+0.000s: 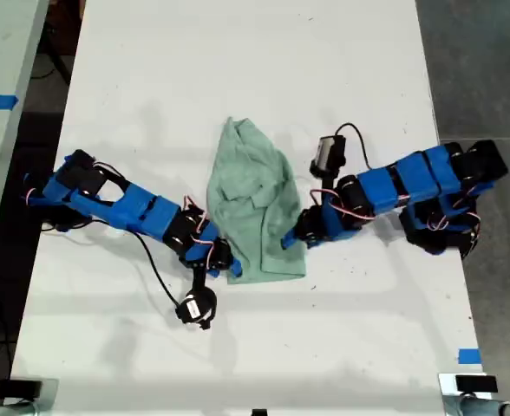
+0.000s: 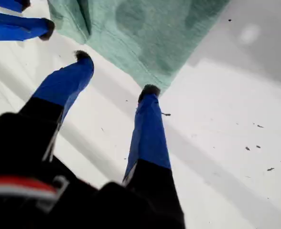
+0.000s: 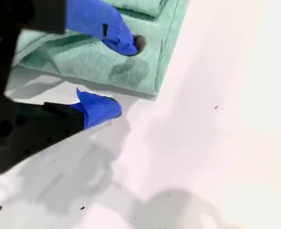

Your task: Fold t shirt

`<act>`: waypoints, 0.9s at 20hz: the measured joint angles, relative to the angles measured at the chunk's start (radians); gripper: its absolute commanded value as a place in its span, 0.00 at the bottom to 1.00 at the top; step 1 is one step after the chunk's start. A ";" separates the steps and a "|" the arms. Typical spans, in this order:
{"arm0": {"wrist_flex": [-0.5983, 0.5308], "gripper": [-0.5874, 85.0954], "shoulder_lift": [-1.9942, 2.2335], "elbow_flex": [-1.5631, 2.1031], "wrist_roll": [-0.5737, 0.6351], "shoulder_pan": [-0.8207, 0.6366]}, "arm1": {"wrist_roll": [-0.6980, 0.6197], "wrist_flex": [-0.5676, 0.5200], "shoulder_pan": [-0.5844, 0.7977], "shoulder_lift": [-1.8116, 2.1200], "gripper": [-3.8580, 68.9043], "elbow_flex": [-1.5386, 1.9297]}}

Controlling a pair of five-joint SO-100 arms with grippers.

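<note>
My first gripper [image 1: 225,264] is hovering with open fingers at the near-left corner of the t shirt [image 1: 255,199], which is lying bunched mid-table [image 1: 238,69]. My second gripper [image 1: 291,240] is straddling its right edge, fingers parted.

Nothing readable anywhere here, honestly — no words, logos, brand marks or numbers that I can make out in any of the three views. The t shirt [image 1: 257,212] is plain, no print or tag showing, and the table [image 1: 238,78] has no writing on it. The arms carry no labels I can read either — too small and blurry to tell.
</note>
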 measured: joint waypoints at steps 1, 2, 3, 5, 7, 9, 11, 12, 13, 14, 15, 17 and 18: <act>0.000 0.22 -0.025 -0.006 -0.003 -0.003 | -0.002 0.000 -0.006 -0.021 0.36 -0.018; 0.000 0.21 -0.046 -0.009 -0.005 -0.009 | 0.003 0.000 -0.014 -0.040 0.36 -0.043; 0.000 0.16 -0.063 -0.009 -0.005 -0.023 | 0.000 -0.002 -0.021 -0.064 0.35 -0.077; -0.026 0.00 -0.084 -0.009 0.026 -0.054 | -0.008 0.006 -0.035 -0.118 0.36 -0.123; -0.074 0.00 -0.107 -0.012 0.067 -0.063 | -0.008 0.012 -0.040 -0.137 0.38 -0.130; -0.089 0.00 -0.126 -0.032 0.071 -0.063 | -0.008 0.017 -0.040 -0.147 0.41 -0.130; -0.092 0.00 -0.129 -0.040 0.071 -0.063 | -0.002 0.017 -0.041 -0.173 0.41 -0.130; -0.092 0.00 -0.129 -0.040 0.071 -0.063 | 0.002 0.017 -0.041 -0.189 0.41 -0.130; -0.092 0.00 -0.129 -0.040 0.071 -0.063 | 0.006 0.017 -0.043 -0.204 0.40 -0.130; -0.092 0.00 -0.129 -0.040 0.071 -0.061 | 0.015 0.017 -0.043 -0.219 0.40 -0.130; -0.094 0.00 -0.130 -0.040 0.071 -0.057 | 0.026 0.014 -0.043 -0.241 0.39 -0.124; -0.101 0.00 -0.130 -0.040 0.071 -0.052 | 0.048 0.003 -0.043 -0.282 0.35 -0.103; -0.101 0.00 -0.130 -0.040 0.071 -0.051 | 0.057 0.002 -0.043 -0.302 0.30 -0.086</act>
